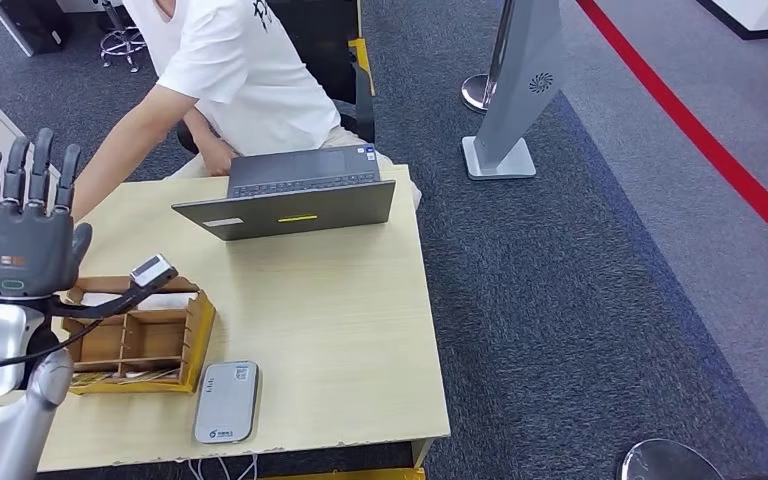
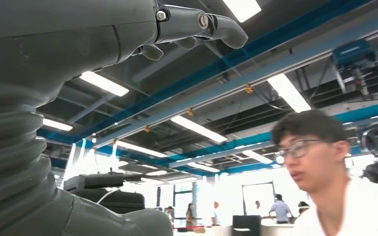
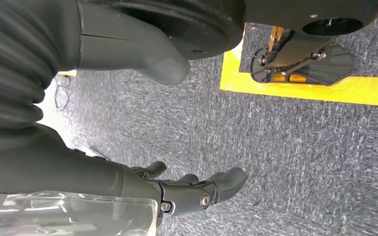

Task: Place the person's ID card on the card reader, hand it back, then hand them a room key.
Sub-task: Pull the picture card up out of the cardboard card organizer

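1. The left hand [image 1: 25, 225] is far to the left, lifted up above the table's left edge. Its back faces the head camera. Its fingers [image 1: 42, 165] point up and are spread apart, and it holds nothing.
2. In the left wrist view, the left hand [image 2: 128, 34] is seen from behind, with its fingers [image 2: 226, 30] bent a little at the tips. Nothing is in them.
3. Just beside the left hand, a person's bare arm [image 1: 125, 150] reaches down toward the table's left side. I cannot tell if the person's hand holds a card, because the robot's hand hides it.
4. Below the left hand sits a wooden box [image 1: 140, 340] with small sections. It is near the front left of the table [image 1: 360, 330].
5. Some flat things lie in the front part of the box. They are too small for me to tell what they are.
6. Just to the right of the box lies the card reader [image 1: 226, 402], flat and grey, close to the table's front edge. No card lies on it.
7. Farther back, in the middle of the table, is an open grey laptop [image 1: 295, 195].
8. The person [image 1: 250, 70] in a white shirt sits behind the laptop.
9. To the right, on the carpet, stands a grey post [image 1: 515, 100] on a flat base.
10. A red line [image 1: 700, 130] runs across the floor on the far right.
11. The right hand [image 3: 142, 123] hangs down over the grey carpet. Its fingers [image 3: 211, 187] are loosely bent, apart from the thumb, and hold nothing.
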Motion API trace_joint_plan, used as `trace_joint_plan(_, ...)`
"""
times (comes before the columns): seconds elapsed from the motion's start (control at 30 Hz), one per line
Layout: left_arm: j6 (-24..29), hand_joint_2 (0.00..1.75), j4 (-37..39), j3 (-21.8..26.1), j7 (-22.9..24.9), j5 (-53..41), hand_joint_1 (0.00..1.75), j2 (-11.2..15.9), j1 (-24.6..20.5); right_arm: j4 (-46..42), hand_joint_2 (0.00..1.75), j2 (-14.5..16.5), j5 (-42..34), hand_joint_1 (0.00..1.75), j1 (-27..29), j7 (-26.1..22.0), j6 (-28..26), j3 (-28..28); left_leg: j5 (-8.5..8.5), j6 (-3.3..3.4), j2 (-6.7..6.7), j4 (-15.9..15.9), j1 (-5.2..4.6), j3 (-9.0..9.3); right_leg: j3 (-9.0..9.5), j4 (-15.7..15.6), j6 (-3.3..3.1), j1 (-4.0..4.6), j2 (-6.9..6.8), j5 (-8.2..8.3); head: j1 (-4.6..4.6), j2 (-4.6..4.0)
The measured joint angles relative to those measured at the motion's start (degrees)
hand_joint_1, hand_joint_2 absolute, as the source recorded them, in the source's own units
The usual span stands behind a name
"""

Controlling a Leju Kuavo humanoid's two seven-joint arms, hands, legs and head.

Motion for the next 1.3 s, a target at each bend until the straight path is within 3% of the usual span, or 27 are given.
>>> trace_joint_plan(0.2,-1.04,1.75,-10.03,-3.11,-0.84,-0.56,0.00,-0.19,8.63,0.01,1.75,0.03,-0.86,0.00,0.14,-0.09,-0.52,-1.34,-0.01,-0.01,-0.01,0.00,0.01,0.00,0.00,0.00,0.00,0.00,-0.02,0.00,0.01,0.00)
trace_joint_plan(0.57,-3.97,1.75,-18.11,-7.02,-1.58,-1.04,0.00,0.09,17.02,0.02,1.75,0.20,-2.20,0.00,0.27,0.04,-1.62,-3.18,-0.01,-0.01,-0.02,-0.01,0.00,0.01,0.04,0.01,0.01,0.00,-0.04,-0.01,0.01,0.00)
trace_joint_plan(0.87,-11.18,1.75,-17.62,-8.84,2.04,1.77,0.00,0.01,23.27,0.02,1.75,0.46,-2.97,0.00,0.29,0.27,-2.52,-4.95,-0.03,-0.02,-0.03,-0.01,0.01,0.01,0.03,0.00,0.02,0.00,-0.06,-0.03,0.01,0.00)
trace_joint_plan(1.3,-15.39,1.75,-13.27,-8.95,4.04,3.01,0.00,-1.60,25.11,0.02,1.75,0.59,-2.92,0.00,0.29,0.63,-3.21,-5.86,-0.03,-0.02,-0.06,-0.01,0.01,0.00,0.04,0.00,0.02,0.00,-0.10,-0.03,0.01,0.00)
